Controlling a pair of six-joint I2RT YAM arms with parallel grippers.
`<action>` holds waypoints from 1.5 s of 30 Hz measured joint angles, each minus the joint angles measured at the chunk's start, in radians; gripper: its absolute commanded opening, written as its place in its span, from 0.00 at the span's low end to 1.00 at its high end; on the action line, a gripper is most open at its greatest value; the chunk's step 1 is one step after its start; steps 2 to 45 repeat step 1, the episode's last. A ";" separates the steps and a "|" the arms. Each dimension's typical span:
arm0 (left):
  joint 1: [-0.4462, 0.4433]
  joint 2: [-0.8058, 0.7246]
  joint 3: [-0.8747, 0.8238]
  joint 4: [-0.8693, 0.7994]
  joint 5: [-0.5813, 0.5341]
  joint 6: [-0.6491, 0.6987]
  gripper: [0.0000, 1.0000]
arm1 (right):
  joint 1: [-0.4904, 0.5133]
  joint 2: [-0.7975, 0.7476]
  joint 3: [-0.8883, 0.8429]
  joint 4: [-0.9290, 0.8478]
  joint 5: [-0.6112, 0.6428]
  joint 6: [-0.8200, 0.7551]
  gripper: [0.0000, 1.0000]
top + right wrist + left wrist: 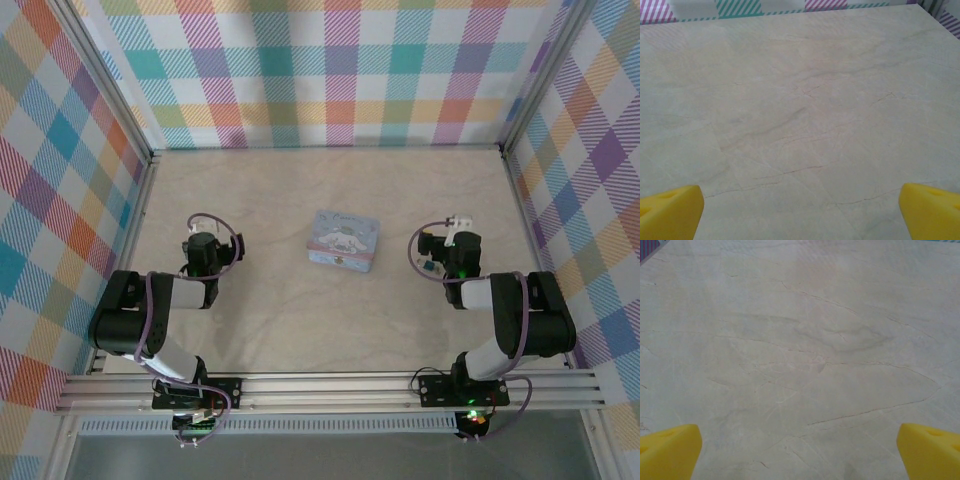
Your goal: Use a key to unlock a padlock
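The light-blue cartoon-printed box (345, 240) lies in the middle of the marble table (330, 330). The padlock and the key are hidden or too small to make out. My left gripper (204, 244) rests to the left of the box, well apart from it. In the left wrist view it (800, 455) is open, its yellow fingertips (667, 450) wide apart over bare marble. My right gripper (450, 248) sits to the right of the box, also apart. The right wrist view has it (800, 215) open too, with nothing between its fingertips (930, 210).
Plaid walls (330, 70) close the table at the back and both sides. Aluminium rails (330, 388) run along the near edge by the arm bases. Bare marble lies between each gripper and the box.
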 measured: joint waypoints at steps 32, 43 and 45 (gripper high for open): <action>0.000 0.000 0.000 0.004 0.000 0.000 1.00 | 0.000 0.000 0.000 0.000 -0.002 0.000 1.00; 0.000 0.000 0.000 0.004 0.000 0.000 1.00 | 0.000 0.000 0.000 0.000 -0.002 0.000 1.00; 0.000 0.000 0.000 0.004 0.000 0.000 1.00 | 0.000 0.000 0.000 0.000 -0.002 0.000 1.00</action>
